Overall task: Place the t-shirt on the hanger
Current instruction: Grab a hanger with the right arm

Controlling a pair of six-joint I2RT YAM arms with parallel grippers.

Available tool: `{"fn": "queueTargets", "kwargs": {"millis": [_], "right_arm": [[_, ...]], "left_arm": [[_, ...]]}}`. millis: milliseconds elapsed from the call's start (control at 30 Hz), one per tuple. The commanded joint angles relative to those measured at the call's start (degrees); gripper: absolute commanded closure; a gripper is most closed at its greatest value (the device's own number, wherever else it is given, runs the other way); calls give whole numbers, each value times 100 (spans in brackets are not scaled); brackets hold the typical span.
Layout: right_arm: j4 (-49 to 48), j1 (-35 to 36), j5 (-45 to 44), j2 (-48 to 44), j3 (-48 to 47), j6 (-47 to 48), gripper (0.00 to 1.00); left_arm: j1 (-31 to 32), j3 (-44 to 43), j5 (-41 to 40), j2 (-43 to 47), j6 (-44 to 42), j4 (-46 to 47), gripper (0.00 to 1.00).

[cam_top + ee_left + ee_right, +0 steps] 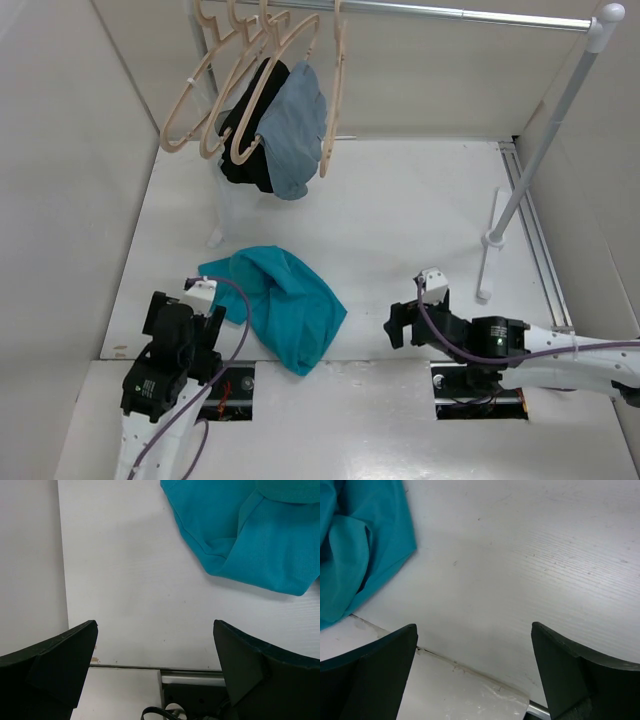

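The teal t-shirt (285, 305) lies crumpled on the white table between the two arms. It shows at the top right of the left wrist view (250, 535) and at the top left of the right wrist view (355, 550). Several pale beige wooden hangers (240, 90) hang from the rail at the back left. My left gripper (185, 325) is open and empty, just left of the shirt. My right gripper (400, 325) is open and empty, right of the shirt, near the table's front edge.
A black garment (250, 140) and a grey-blue garment (295, 130) hang on hangers at the back left. The white rack's rail (470, 14), post (545, 140) and foot (490, 250) stand at the right. Grey walls enclose the table.
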State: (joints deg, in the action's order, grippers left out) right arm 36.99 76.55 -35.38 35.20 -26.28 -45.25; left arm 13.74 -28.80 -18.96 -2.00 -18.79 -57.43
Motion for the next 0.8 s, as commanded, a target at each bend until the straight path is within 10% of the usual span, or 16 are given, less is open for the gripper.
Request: {"fn": "queueTargets", "kwargs": {"millis": [0,500,767], "right_arm": [[543,17,-408,-92,-666,-80,0],[3569,17,-2314,469,-4980,261,0],[3886,-52,-3055,3367,-8824,2738,0]], "left_arm": [[-20,-258,-2,51,174,-190,0],[-20,-1944,488,-1108,-995,214,0],[-134,-2737,1491,-2093,-1566,592,4]]}}
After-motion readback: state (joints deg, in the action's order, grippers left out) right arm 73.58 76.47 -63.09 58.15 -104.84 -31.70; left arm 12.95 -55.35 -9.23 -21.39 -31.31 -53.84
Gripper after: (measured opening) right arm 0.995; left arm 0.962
